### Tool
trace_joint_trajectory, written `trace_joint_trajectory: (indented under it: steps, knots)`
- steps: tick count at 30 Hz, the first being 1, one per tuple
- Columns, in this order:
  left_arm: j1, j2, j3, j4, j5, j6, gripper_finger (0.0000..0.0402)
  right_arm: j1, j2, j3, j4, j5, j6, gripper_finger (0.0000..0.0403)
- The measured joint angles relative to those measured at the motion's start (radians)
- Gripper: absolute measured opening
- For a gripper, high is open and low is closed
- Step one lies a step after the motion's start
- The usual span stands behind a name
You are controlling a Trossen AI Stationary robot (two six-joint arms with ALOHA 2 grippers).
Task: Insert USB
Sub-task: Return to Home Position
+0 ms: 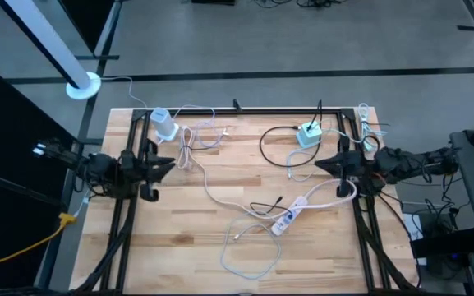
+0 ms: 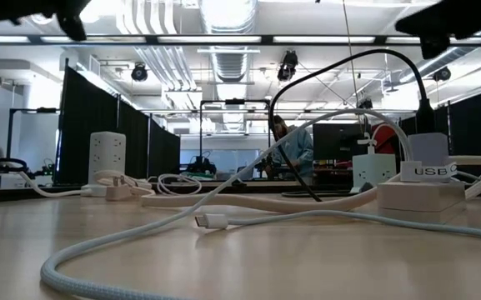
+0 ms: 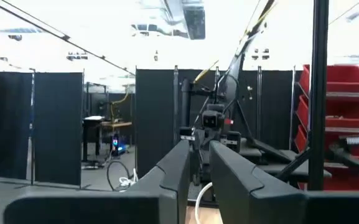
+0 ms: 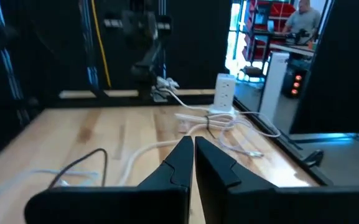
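A white power strip lies on the wooden table right of centre. In the low view it shows as a white block with a USB label. A white cable loops near the front, and its plug end lies flat on the wood. My left gripper hangs above the table's left side, pointing toward the right, with its fingers a narrow gap apart and nothing between them. My right gripper hangs above the right side, pointing left, shut and empty.
A white charger cube stands at the far left with coiled white cables beside it. A teal charger with a black cable loop sits at the far right. Black frame rails run along both sides. A person is beyond the table.
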Motion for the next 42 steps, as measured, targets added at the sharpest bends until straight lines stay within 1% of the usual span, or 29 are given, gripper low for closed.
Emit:
trace_joint_trajectory:
  steps: [4,7,8,10,12,16,19,22,23,25,28,31,34,38,40,42]
  knots:
    - [-0.001,-0.184,-0.08,-0.011,-0.008,0.074,0.0035,-0.014,-0.147,-0.065,-0.053,-0.019,0.061,0.0]
    - [-0.002,-0.329,-0.14,-0.029,-0.059,0.122,0.0027,-0.019,-0.148,-0.072,-0.018,-0.028,0.047,0.0]
    - [-0.002,-0.337,-0.159,-0.014,-0.085,0.126,0.0026,-0.019,-0.142,-0.072,-0.003,-0.023,0.048,0.0]
    - [-0.005,-0.335,-0.181,0.003,-0.123,0.126,0.0025,-0.02,-0.114,-0.081,0.084,-0.017,0.038,0.0]
    - [-0.008,-0.325,-0.188,-0.019,-0.133,0.113,0.0025,-0.023,-0.085,-0.106,0.151,-0.05,0.011,0.0]
    - [-0.008,-0.331,-0.193,-0.131,-0.13,-0.001,0.0025,-0.046,-0.022,-0.18,0.258,-0.109,0.007,0.0]
    - [-0.008,-0.325,-0.193,-0.18,-0.129,-0.071,0.0025,-0.074,0.018,-0.25,0.269,-0.168,0.054,0.0]
    - [-0.009,-0.316,-0.192,-0.211,-0.084,-0.109,0.0025,-0.082,0.037,-0.336,0.351,-0.233,0.059,0.0]
    - [-0.01,-0.311,-0.192,-0.228,-0.063,-0.119,0.0025,-0.082,0.039,-0.355,0.35,-0.249,0.055,0.0]
    - [-0.01,-0.299,-0.192,-0.266,-0.029,-0.141,0.0025,-0.081,0.051,-0.353,0.343,-0.268,0.05,0.0]
    - [-0.01,-0.277,-0.192,-0.294,-0.016,-0.17,0.0025,-0.081,0.048,-0.353,0.346,-0.263,0.039,0.0]
    - [-0.01,-0.258,-0.192,-0.294,-0.016,-0.16,0.0025,-0.081,0.047,-0.353,0.369,-0.255,-0.006,0.0]
    - [-0.01,-0.24,-0.192,-0.296,-0.011,-0.164,0.0025,-0.081,0.049,-0.353,0.366,-0.254,-0.017,0.0]
    - [-0.01,-0.219,-0.192,-0.302,0.067,-0.196,0.0025,-0.081,0.065,-0.353,0.357,-0.254,-0.029,0.0]
    - [-0.01,-0.214,-0.192,-0.33,0.056,-0.221,0.0025,-0.081,0.072,-0.353,0.36,-0.254,-0.03,0.0]
    - [-0.01,-0.215,-0.192,-0.387,0.008,-0.256,0.0025,-0.081,0.075,-0.353,0.356,-0.254,-0.03,0.0]
